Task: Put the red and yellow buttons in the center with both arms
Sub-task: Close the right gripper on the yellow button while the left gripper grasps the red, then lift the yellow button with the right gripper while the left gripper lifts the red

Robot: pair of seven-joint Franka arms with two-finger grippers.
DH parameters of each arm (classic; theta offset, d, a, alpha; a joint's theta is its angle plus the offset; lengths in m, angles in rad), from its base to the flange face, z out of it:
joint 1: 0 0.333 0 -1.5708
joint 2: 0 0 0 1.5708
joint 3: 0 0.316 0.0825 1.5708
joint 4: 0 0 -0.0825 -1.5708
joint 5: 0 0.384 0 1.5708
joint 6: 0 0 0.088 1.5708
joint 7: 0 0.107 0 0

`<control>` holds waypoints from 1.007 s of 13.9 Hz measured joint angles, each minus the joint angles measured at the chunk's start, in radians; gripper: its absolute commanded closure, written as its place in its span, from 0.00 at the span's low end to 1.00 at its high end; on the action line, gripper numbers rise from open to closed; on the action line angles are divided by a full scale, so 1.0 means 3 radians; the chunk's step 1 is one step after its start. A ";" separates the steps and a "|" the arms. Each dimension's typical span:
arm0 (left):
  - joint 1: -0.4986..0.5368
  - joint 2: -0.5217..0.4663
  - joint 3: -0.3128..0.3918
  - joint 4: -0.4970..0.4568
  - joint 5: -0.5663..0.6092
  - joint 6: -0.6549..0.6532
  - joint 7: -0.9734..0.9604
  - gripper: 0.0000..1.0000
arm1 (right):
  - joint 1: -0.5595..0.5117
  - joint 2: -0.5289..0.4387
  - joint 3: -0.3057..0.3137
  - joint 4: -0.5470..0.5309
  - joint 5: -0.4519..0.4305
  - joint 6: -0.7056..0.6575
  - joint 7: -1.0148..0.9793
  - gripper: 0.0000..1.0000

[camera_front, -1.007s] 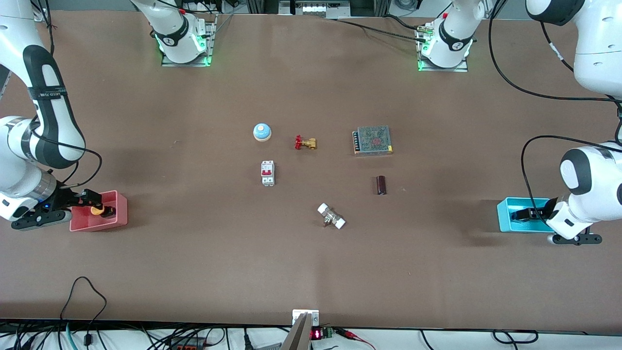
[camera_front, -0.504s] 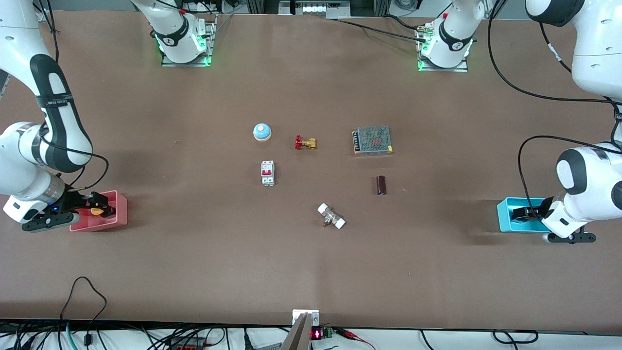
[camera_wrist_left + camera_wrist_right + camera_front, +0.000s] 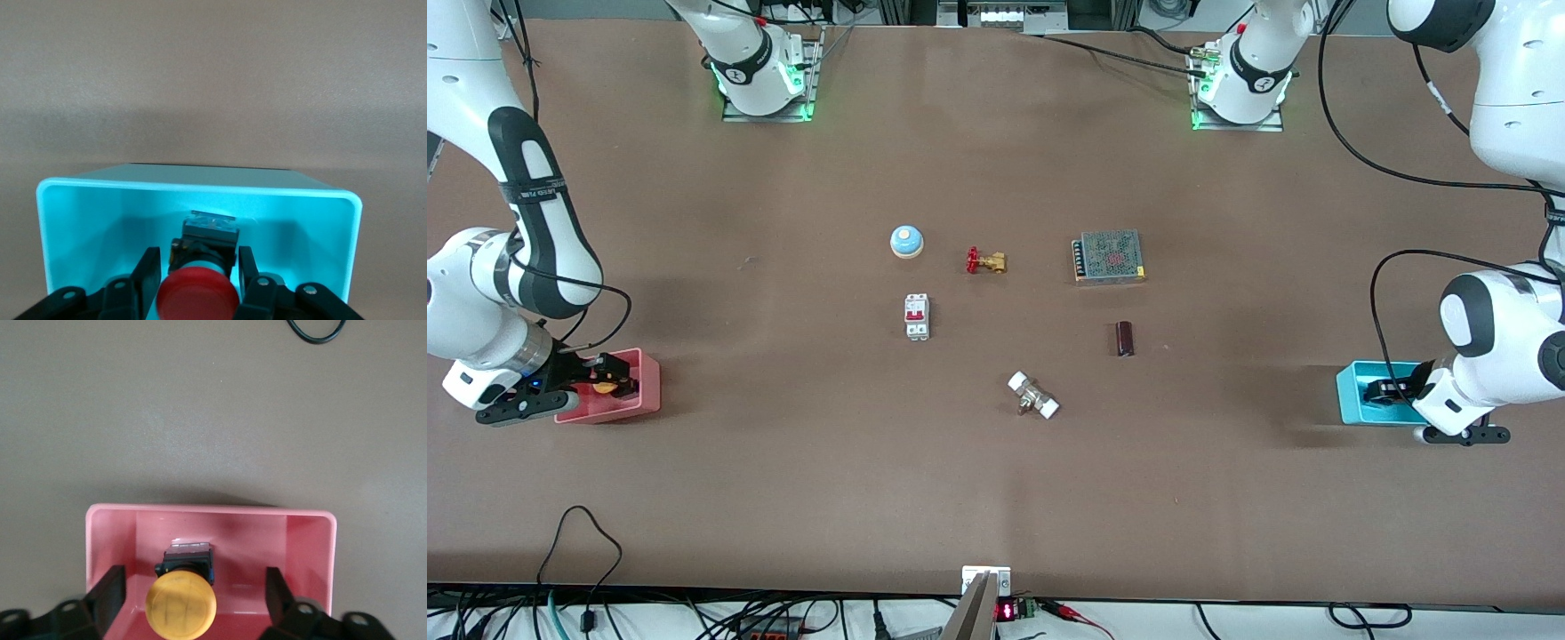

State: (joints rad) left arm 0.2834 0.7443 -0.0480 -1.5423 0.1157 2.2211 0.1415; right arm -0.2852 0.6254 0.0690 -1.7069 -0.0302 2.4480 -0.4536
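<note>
The red button (image 3: 198,300) lies in the cyan bin (image 3: 1352,391) at the left arm's end of the table; the bin's rim also shows in the left wrist view (image 3: 200,187). My left gripper (image 3: 1392,389) (image 3: 198,253) is down in this bin, its fingers still part open and closing on both sides of the red button. The yellow button (image 3: 605,387) (image 3: 181,605) lies in the pink bin (image 3: 645,400) (image 3: 200,510) at the right arm's end. My right gripper (image 3: 609,378) (image 3: 195,572) is open, its fingers wide apart on either side of the yellow button. The brown table centre (image 3: 1005,329) is bare tabletop.
Around the centre stand a blue dome bell (image 3: 906,241), a brass valve with a red handwheel (image 3: 985,261), a white circuit breaker (image 3: 917,316), a metal power supply (image 3: 1109,256), a dark cylinder (image 3: 1125,339) and a white-ended fitting (image 3: 1033,396).
Both arms have shifted a little. The right gripper has come farther over the yellow button in the pink bin. The left wrist has drawn in closer to the cyan bin.
</note>
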 measured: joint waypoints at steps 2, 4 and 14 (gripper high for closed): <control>0.0000 0.0000 -0.0006 0.0007 0.0000 0.0003 0.0000 0.58 | 0.0000 0.0005 0.0001 0.0000 0.0000 0.0000 -0.0001 0.28; 0.0000 0.0000 -0.0010 0.0009 0.0000 0.0005 0.0002 0.59 | 0.0001 0.0020 0.0002 0.0000 0.0000 0.0002 -0.0001 0.34; -0.0006 -0.0364 -0.0027 0.0209 0.0000 -0.0563 0.0160 0.59 | 0.0009 0.0036 0.0007 0.0000 0.0000 0.0006 -0.0009 0.64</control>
State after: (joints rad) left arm 0.2815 0.6353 -0.0561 -1.4795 0.1157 2.0522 0.1897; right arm -0.2823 0.6363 0.0709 -1.7069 -0.0302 2.4499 -0.4564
